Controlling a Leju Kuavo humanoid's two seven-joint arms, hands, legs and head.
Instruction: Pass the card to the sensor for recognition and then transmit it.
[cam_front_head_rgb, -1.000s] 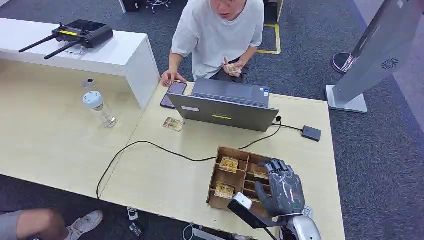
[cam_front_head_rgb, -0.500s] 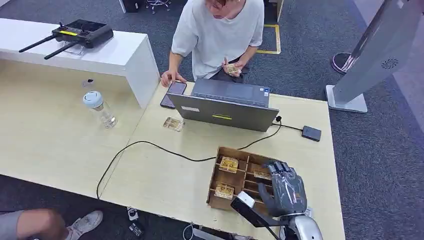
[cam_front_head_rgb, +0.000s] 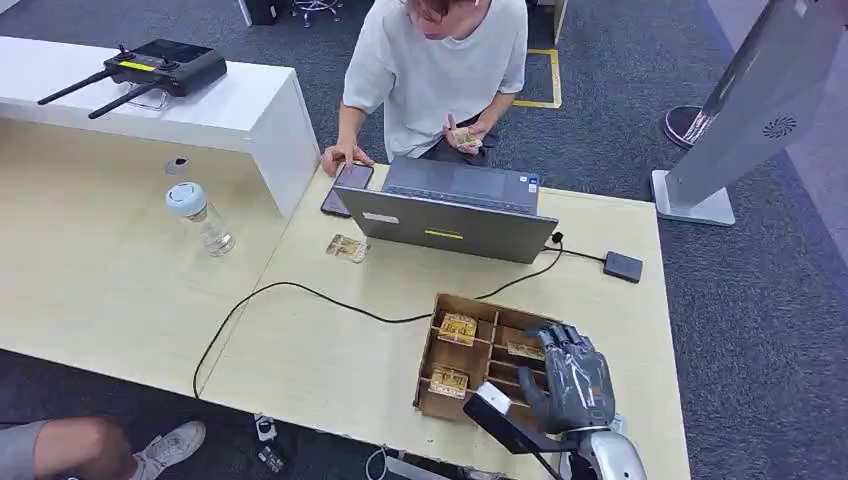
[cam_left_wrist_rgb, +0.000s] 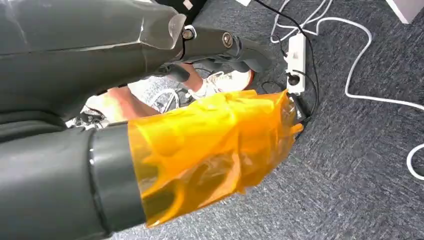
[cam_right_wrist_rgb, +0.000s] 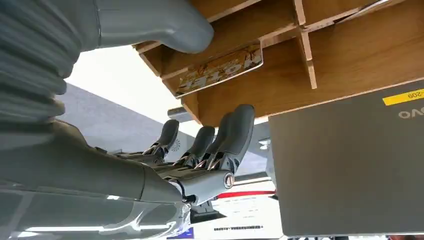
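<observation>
On the tabletop (cam_front_head_rgb: 330, 330) stands the wooden tray (cam_front_head_rgb: 437, 352). The right hand (cam_front_head_rgb: 570, 378) hovers over its right-side compartments, fingers (cam_right_wrist_rgb: 235, 135) apart, holding nothing. The card (cam_right_wrist_rgb: 220, 70) lies in its slot. I judge the picking step; next, fingers must pinch it.

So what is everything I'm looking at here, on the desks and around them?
Wooden box: one, brown, divided, near desk edge.
Cards: three in the box, gold; one loose by the laptop; one in the person's hand.
Laptop: one, grey, open.
Phone: one, dark, under the person's hand.
Sensor: one, small and black, cabled.
Bottle: one, clear, pale lid.
Remote controller: one, black, on the white counter.
Person: one, white shirt, behind the laptop.
Right hand: grey, over the box, fingers apart.
Left hand: yellow-wrapped, above carpet.
</observation>
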